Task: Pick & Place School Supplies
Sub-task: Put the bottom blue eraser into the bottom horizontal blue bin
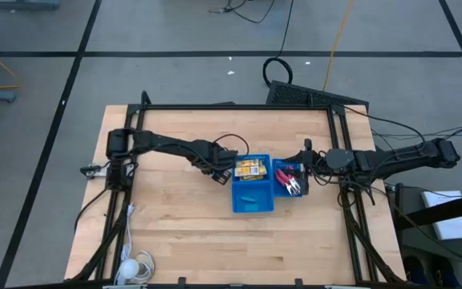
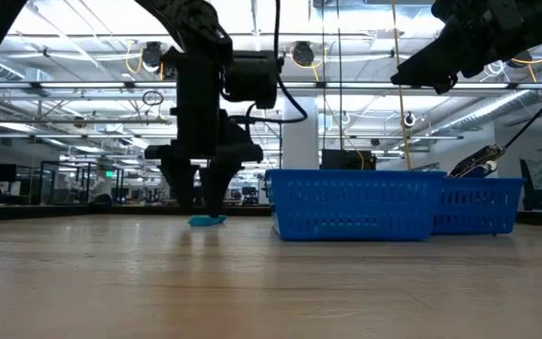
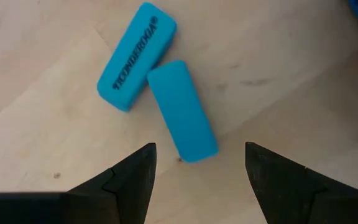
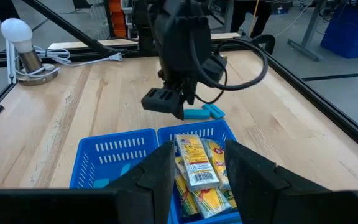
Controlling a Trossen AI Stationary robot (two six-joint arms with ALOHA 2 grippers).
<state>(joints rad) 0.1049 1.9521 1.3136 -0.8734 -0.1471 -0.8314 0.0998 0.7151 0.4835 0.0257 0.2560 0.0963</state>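
1. Two light-blue rectangular rubber erasers (image 3: 182,109) lie flat on the pale wooden table (image 1: 175,225), touching at an angle; one carries dark printed lettering (image 3: 135,53). They sit just beside the blue basket, on its left-arm side.
2. Left gripper (image 3: 197,168) hangs straight down over the erasers, fingers spread wide, one to each side of the plain eraser's near end, holding nothing. Low view: fingertips close to the table, whether touching cannot be told.
3. Left arm reaches in from the table's left edge, wrist bent downward.
4. Two blue plastic slotted baskets (image 1: 253,183), side by side: yellow-orange rectangular packets (image 4: 197,171) stacked in one; a light-blue piece (image 1: 251,200) in the next.
5. A third, smaller blue basket (image 1: 290,178) abuts them, holding red-handled pliers (image 1: 293,181).
6. Right gripper (image 4: 197,162) hovers above the smaller basket, fingers partly apart, nothing between them. Right arm extends from the table's right edge.
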